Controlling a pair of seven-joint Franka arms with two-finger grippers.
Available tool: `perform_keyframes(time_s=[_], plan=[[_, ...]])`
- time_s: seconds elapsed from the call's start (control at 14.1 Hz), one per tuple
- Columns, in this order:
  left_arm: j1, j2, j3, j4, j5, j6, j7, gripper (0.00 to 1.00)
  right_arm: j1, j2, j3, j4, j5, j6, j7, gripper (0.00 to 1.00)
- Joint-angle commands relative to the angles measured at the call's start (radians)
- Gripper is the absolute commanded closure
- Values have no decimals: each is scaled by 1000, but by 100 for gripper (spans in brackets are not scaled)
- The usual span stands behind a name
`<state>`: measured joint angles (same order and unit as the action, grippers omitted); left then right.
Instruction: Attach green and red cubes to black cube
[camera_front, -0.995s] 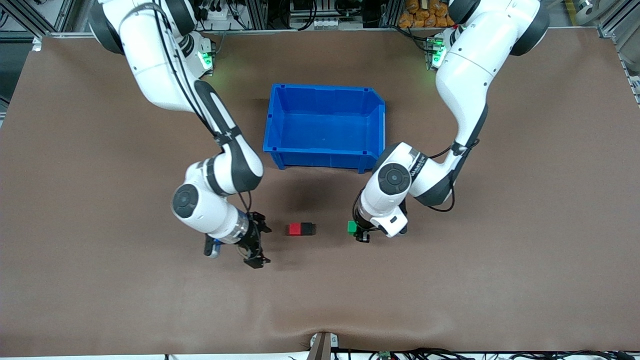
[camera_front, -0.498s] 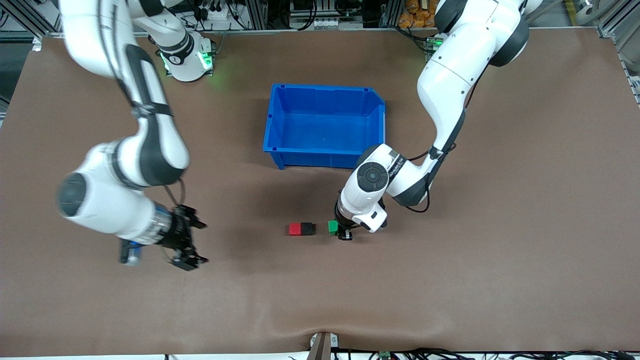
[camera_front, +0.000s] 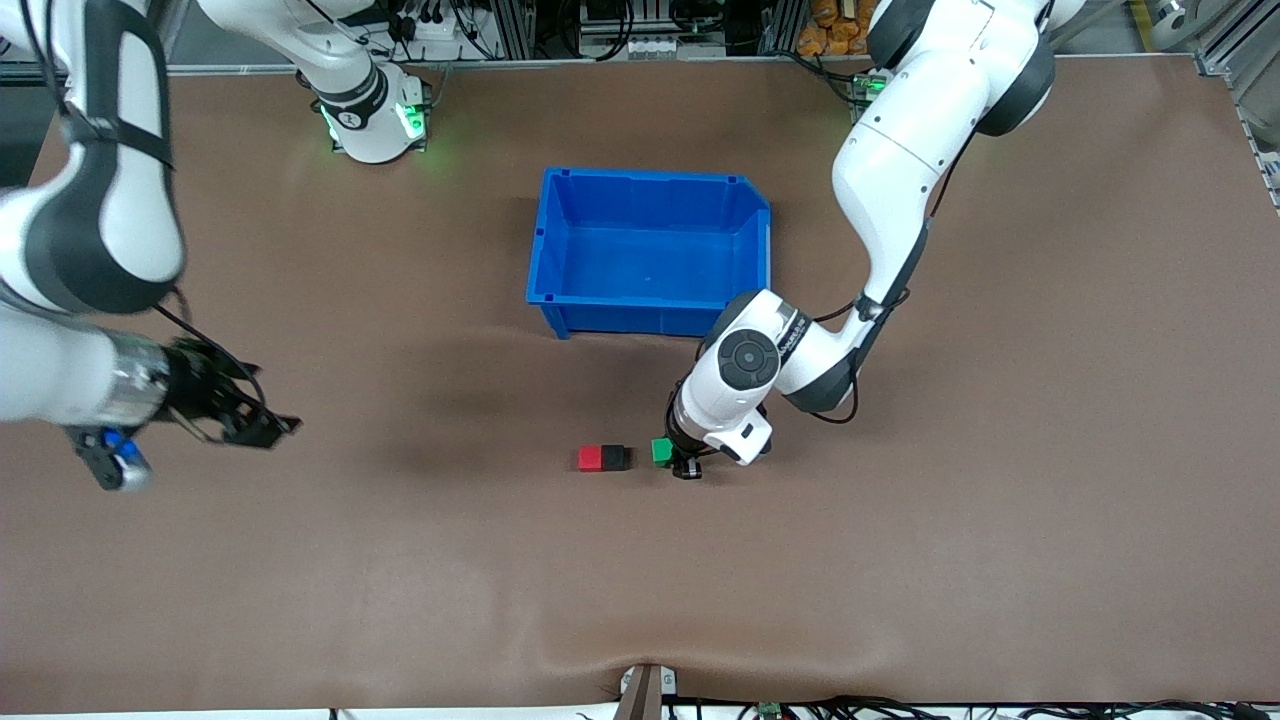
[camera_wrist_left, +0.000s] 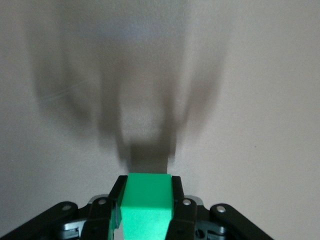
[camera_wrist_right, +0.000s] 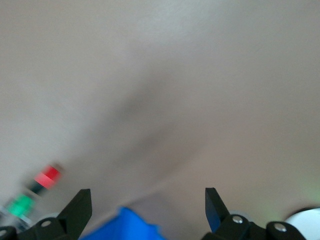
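Left gripper (camera_front: 676, 461) carried green cube (camera_front: 661, 451) closer to black cube (camera_front: 615, 457)

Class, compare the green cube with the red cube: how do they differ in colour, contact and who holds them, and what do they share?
The green cube is bright green; the red cube is bright red. The green cube is clamped in the left gripper; the red cube lies free, with the right gripper open over bare table. The red cube touches the black cube; the green cube stands apart from it. Both look equal in size.

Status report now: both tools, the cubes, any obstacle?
Left tool shut on green cube, just beside black cube, gap remains. Red cube touching black cube. Right tool open, over bare table at right arm's end. No obstacle seen.
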<state>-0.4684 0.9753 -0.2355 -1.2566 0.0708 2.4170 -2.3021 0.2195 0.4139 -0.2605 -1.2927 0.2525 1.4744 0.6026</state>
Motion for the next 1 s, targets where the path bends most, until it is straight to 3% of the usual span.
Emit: perform_keyframes(time_s=[0.0, 0.14, 0.28, 0.43, 0.57, 0.64, 0.78, 0.92], plan=[[-22, 40, 1, 48, -22, 42, 26, 100, -52, -79, 6, -31, -58, -77, -287, 0], [-35, 46, 8, 62, -20, 47, 29, 100, -129, -124, 7, -31, -58, -127, -574, 0], [-41, 78, 12, 97, -20, 47, 47, 100, -150, -199, 7, -33, -64, -214, -674, 0], [-52, 100, 15, 123, -20, 48, 56, 100, -131, -282, 18, -66, -143, -252, -665, 0], [-53, 106, 13, 123, -20, 50, 78, 100, -57, -351, 30, -88, -281, -255, -665, 0], [-53, 106, 13, 124, -20, 50, 78, 100, -43, -394, 29, -155, -303, -240, -667, 0], [-55, 109, 15, 132, -20, 59, 78, 100, -49, -527, 27, -354, -303, -72, -667, 0], [-59, 120, 15, 137, -20, 79, 78, 100, -43, -547, 27, -392, -303, -65, -665, 0]])
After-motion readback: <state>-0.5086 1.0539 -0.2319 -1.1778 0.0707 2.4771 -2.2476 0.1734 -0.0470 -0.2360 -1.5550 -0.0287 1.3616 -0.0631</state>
